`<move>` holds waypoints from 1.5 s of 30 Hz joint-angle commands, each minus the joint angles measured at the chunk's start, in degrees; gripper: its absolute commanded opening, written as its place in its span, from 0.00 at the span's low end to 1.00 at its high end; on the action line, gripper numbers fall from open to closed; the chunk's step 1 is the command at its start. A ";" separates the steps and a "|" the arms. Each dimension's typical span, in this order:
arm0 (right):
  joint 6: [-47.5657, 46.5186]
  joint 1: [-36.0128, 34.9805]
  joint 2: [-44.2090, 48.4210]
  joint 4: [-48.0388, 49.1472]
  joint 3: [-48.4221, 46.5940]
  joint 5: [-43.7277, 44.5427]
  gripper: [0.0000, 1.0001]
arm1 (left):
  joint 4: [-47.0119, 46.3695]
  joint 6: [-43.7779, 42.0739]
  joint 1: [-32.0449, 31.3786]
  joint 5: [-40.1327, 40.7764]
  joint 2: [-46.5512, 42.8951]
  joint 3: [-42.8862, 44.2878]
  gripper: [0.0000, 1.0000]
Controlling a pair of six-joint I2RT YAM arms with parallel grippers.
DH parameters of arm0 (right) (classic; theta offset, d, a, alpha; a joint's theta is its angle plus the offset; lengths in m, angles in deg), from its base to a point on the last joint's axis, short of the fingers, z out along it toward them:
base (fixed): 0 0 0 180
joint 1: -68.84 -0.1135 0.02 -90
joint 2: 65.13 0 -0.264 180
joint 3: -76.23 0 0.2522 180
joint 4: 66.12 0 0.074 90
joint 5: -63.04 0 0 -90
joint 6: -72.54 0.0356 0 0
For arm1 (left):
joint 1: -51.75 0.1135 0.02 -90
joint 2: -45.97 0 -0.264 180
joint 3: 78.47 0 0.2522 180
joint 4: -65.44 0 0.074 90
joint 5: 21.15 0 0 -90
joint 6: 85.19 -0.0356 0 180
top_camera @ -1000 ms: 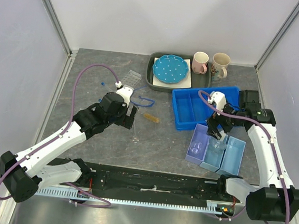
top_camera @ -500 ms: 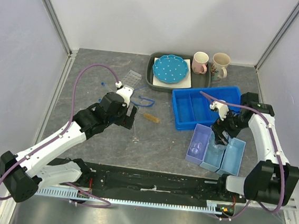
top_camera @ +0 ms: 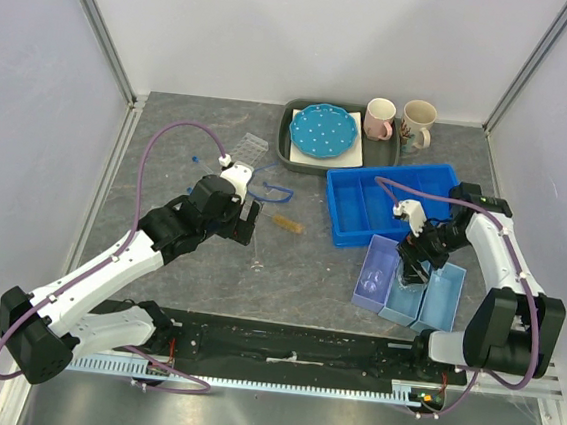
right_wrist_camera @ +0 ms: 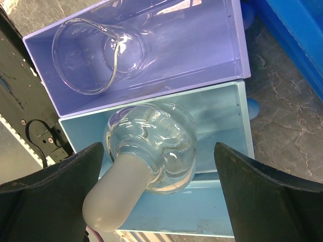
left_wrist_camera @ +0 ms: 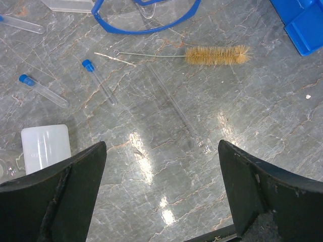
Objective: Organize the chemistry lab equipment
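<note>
Logged the right pincer [top_camera: 409, 271] low over the pale blue bin [right_wrist_camera: 222, 113], jaws spread wide, gripping nothing. Spotted the round flask [right_wrist_camera: 151, 141] standing in that bin, frosted neck pointing up, between the fingers [right_wrist_camera: 55, 196] but apparently touching neither. Spotted a beaker [right_wrist_camera: 93, 55] standing upright in the purple bin [right_wrist_camera: 202, 45] next door. Judged the step as the approach of a pick-up, with the grip still to close. Called for closing the jaws on the neck, then a straight lift, no sideways drift before clearing the bin walls. Risked clipping the bulb or dragging the bin otherwise. Worth checking the flask for tipping first: round body, thin glass, hard plastic floor.

Logged the left pincer [left_wrist_camera: 161, 146] also wide open, empty, hovering over the bench [left_wrist_camera: 272, 106]. Counted loose items below it: a bristle brush [left_wrist_camera: 217, 54], two blue-capped tubes [left_wrist_camera: 99, 80], a thin glass rod [left_wrist_camera: 174, 106], all lying apart from each other. Picked the rod as the awkward one: flat on the stone, nearly invisible, likely to slip or snap under a hard pinch. Called for a low, square approach across its length and a gentle close.
</note>
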 commanded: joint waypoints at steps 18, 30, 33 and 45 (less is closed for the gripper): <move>1.02 -1.69 6.41 1.68 -0.93 -1.68 0.98 | -2.17 -1.65 -0.22 -0.53 -1.06 -0.31 0.98; 13.23 -12.49 12.03 9.05 1.52 10.78 0.98 | -2.08 -1.65 -0.13 -0.70 -1.06 -0.39 0.98; 14.56 -15.30 13.78 10.90 4.07 14.13 0.98 | -2.17 -1.65 -0.13 -0.79 -1.06 -0.31 0.98; 19.22 -23.21 17.57 15.21 10.22 26.26 0.98 | -2.17 -1.65 -0.13 -0.88 -0.97 -0.39 0.98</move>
